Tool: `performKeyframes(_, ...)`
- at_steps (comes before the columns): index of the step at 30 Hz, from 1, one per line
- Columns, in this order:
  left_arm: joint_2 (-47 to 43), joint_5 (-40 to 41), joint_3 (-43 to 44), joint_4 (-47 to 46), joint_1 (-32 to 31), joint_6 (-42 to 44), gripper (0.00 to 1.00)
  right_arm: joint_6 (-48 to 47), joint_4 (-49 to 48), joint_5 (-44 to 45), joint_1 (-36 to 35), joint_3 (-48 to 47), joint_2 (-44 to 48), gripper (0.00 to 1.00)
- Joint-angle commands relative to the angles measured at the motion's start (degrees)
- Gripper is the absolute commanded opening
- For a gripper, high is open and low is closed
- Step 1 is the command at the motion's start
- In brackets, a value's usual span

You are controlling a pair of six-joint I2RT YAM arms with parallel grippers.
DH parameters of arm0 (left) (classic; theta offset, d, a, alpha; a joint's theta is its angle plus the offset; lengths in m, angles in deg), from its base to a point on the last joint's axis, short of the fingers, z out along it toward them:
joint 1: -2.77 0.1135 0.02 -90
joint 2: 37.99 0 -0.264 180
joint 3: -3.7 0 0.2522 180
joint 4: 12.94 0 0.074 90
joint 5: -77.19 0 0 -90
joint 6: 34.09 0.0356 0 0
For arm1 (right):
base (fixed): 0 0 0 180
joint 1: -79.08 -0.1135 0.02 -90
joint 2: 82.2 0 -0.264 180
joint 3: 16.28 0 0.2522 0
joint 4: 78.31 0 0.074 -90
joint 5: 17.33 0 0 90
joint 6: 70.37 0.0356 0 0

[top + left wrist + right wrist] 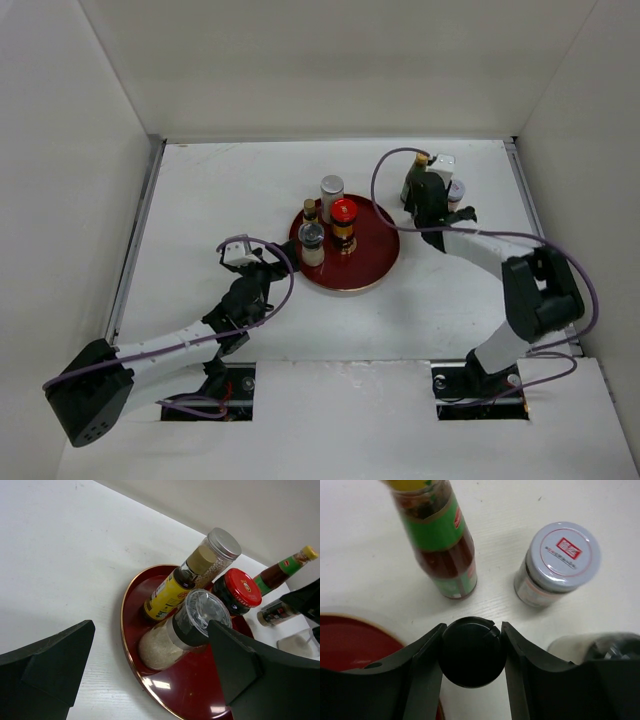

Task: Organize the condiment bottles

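The right gripper [472, 626] grips the black-capped bottle [470, 652] near the table's [220, 180] far right corner. Its two matte black fingers press against either side of the smooth round cap. Just beside it stand a tall glass bottle with a green label [447, 545] and a squat jar with a flat pale grey lid [562, 555].

At the table's middle, the glossy round red tray [131, 630] carries four bottles:
- a ridged silver-capped jar [224, 542]
- an amber yellow-labelled bottle [167, 592]
- a red-lidded jar [241, 586]
- a clear-topped grinder [200, 612] of white grains

The left gripper [151, 627] hangs by the tray's left rim, jaws spread wide, holding nothing.
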Motion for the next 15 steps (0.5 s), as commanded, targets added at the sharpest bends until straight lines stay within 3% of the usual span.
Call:
performKeyframes(1, -0.54, -0.66, 1.34, -2.94, 0.22, -0.70, 1.00, -1.42, -5.15, 3.45, -4.41, 3.34, 10.69, 0.44)
performKeyframes(7, -0.01, 0.04, 1.34, -2.94, 0.83, -0.79, 1.00, 2.18, -2.60, 3.63, -16.44, 8.19, 17.31, 0.45)
performKeyframes(15, -2.48, 0.05, 0.37, -2.85, 2.24, -0.79, 1.00, 6.14, -3.65, 2.49, -29.81, 6.18, 11.25, 0.45)
